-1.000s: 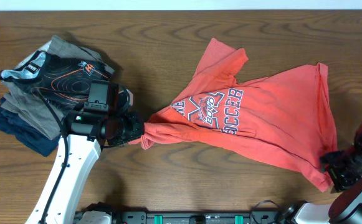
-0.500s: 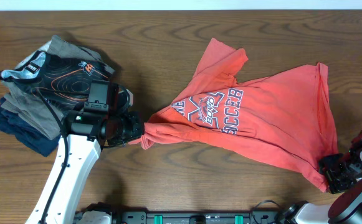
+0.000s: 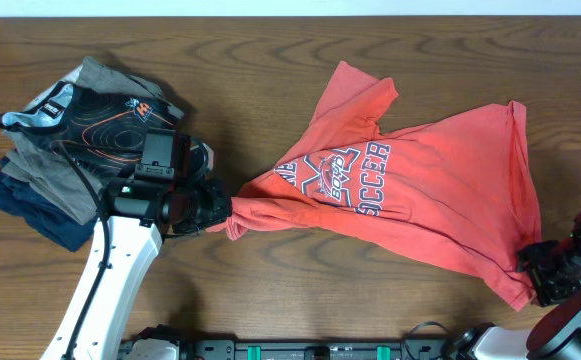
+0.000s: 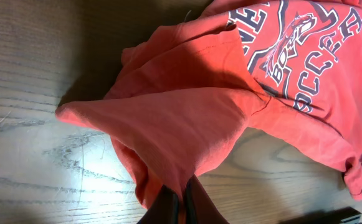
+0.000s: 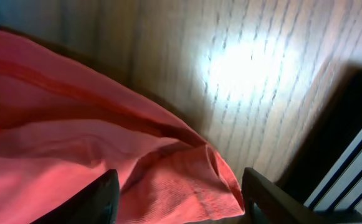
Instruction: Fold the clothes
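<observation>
The coral-red T-shirt (image 3: 420, 200) with navy-and-white "SOCCER" lettering lies spread and rumpled on the wooden table. My left gripper (image 3: 222, 212) is shut on a bunched part of its left end; the left wrist view shows the fingers (image 4: 184, 202) pinching the red fabric (image 4: 187, 118). My right gripper (image 3: 540, 275) is open at the shirt's lower right corner. In the right wrist view its fingers (image 5: 181, 199) straddle the hem corner (image 5: 187, 186) without closing on it.
A pile of folded garments (image 3: 40, 180) lies at the left, with a black garment with orange contour lines (image 3: 100, 120) on top, close behind my left arm. The table's far edge runs well beyond both arms.
The left gripper has not moved. The right gripper shifted slightly around the shirt's lower right corner, dipping down-left and then back right.
</observation>
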You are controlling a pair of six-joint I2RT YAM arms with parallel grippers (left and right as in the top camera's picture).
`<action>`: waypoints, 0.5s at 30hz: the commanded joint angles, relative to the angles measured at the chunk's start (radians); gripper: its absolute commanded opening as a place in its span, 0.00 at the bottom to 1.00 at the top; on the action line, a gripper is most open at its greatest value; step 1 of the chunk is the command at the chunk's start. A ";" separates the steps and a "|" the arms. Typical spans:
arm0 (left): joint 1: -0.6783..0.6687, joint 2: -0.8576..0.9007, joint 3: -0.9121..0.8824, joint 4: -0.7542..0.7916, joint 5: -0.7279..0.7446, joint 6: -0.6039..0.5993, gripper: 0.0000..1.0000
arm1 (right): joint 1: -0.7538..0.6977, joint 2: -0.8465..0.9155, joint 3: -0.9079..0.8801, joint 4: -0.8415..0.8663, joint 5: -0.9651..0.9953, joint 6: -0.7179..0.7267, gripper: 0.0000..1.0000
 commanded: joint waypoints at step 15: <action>-0.001 0.002 0.000 -0.003 -0.005 -0.001 0.06 | -0.008 -0.002 -0.060 0.038 0.020 -0.019 0.64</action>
